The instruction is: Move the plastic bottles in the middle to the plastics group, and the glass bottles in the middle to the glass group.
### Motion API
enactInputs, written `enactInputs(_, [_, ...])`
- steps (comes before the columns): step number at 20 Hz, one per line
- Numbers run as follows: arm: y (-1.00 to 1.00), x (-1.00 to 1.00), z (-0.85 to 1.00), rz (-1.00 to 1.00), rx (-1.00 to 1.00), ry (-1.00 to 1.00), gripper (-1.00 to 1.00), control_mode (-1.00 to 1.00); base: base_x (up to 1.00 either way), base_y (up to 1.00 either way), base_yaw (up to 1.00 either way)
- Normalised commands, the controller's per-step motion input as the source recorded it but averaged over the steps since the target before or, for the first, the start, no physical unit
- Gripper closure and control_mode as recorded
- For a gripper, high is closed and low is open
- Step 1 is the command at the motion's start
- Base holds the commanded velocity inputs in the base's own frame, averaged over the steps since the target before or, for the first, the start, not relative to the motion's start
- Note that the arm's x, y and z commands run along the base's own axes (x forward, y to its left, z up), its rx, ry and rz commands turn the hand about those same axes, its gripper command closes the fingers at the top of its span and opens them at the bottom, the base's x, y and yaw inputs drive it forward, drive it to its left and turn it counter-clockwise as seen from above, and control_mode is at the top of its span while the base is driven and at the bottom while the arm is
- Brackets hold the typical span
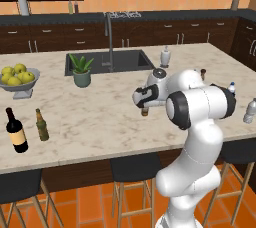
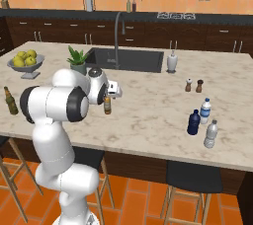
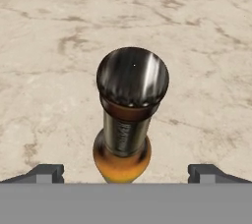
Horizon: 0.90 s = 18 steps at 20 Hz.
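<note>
On the beige marble island counter (image 2: 148, 115), we find the slim upright brown glass bottle with orange label (image 3: 129, 120) directly beneath the released gripper (image 3: 126, 173), centred between its spread jaws.

Plenty of bare marble counter (image 2: 148, 115) all around the brown bottle (image 2: 107, 104), so the wide-open gripper (image 3: 125, 171) has room either side of its neck, with just the potted plant (image 2: 77, 58) standing farther back.
</note>
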Motion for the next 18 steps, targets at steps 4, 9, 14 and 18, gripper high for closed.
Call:
enactInputs(4, [0.0, 0.04, 0.0, 0.0, 0.0, 0.0, -1.0, -1.0, 0.0, 0.0, 0.0])
enactInputs(9, [0.0, 0.1, -0.01, 0.0, 0.0, 0.0, -1.0, -1.0, 0.0, 0.0, 0.0])
enactInputs(14, [0.0, 0.06, -0.07, 0.0, 0.0, -0.01, -1.0, -1.0, 0.0, 0.0, 0.0])
enactInputs(18, [0.0, 0.06, -0.19, 0.0, 0.0, -0.03, -1.0, -1.0, 0.0, 0.0, 0.0])
